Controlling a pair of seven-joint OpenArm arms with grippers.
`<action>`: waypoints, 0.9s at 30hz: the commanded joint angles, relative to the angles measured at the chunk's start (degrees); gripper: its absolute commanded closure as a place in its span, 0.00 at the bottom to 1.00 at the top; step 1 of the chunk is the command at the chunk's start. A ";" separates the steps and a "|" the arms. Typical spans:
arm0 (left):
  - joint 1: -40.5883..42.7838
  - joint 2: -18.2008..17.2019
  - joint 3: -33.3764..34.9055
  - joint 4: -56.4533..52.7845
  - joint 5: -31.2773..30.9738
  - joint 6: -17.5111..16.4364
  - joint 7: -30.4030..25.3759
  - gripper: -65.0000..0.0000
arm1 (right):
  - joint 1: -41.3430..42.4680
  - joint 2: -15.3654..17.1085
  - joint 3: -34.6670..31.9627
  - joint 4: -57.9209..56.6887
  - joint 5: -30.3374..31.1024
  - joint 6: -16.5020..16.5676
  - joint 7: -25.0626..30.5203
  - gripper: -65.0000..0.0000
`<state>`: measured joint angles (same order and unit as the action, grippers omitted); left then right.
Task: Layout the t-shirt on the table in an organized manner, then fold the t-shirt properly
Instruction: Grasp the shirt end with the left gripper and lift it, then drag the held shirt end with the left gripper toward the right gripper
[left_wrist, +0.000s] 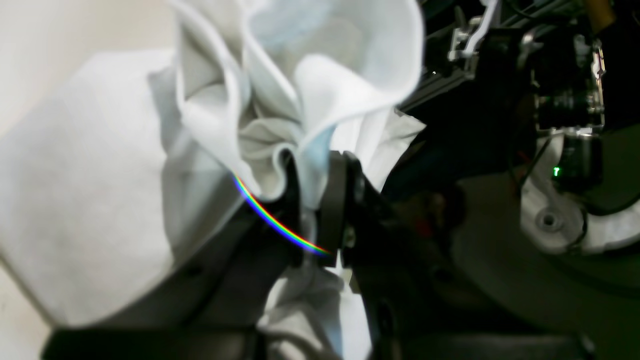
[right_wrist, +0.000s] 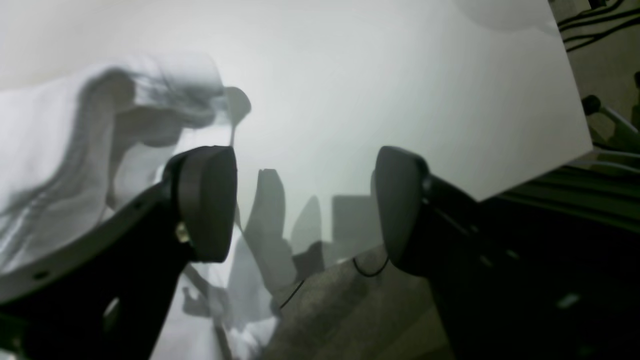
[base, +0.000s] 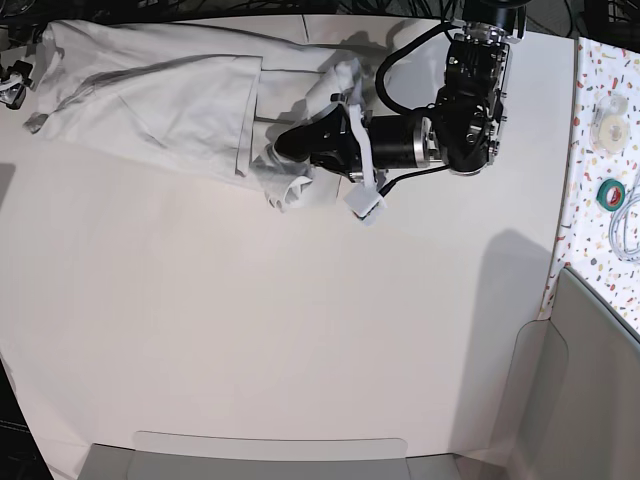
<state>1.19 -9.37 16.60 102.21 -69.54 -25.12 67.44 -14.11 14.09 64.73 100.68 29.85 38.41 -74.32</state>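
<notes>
The white t-shirt (base: 160, 100) lies bunched and wrinkled along the far left part of the off-white table (base: 300, 330). My left gripper (base: 290, 143) reaches in from the right and is shut on a gathered fold of the shirt's near end. In the left wrist view the dark fingers (left_wrist: 332, 200) pinch white cloth (left_wrist: 300, 75) that ruffles above them. My right gripper (right_wrist: 300, 205) is open and empty above the table (right_wrist: 400, 100), with the t-shirt (right_wrist: 50, 150) just to its left. It barely shows at the base view's left edge.
A speckled strip (base: 605, 150) with tape rolls, one green (base: 610, 192), runs along the right side. Grey panels (base: 560, 400) border the front and right edges. Cables and frame parts lie beyond the far edge.
</notes>
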 joint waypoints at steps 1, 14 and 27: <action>-1.15 0.09 1.38 -0.46 -0.92 -0.33 -1.73 1.00 | -0.09 1.25 0.28 0.90 0.35 0.14 0.96 0.35; -2.73 0.27 14.21 -5.38 7.16 -0.33 -11.75 1.00 | 0.00 1.25 0.28 0.72 0.35 0.14 0.96 0.35; -3.61 0.35 14.04 -4.94 6.72 -0.33 -18.43 1.00 | 0.17 1.17 0.19 0.63 0.35 0.14 0.96 0.35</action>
<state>-1.65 -9.34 30.74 96.09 -61.12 -24.88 50.46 -13.91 14.06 64.69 100.57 29.87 38.41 -74.32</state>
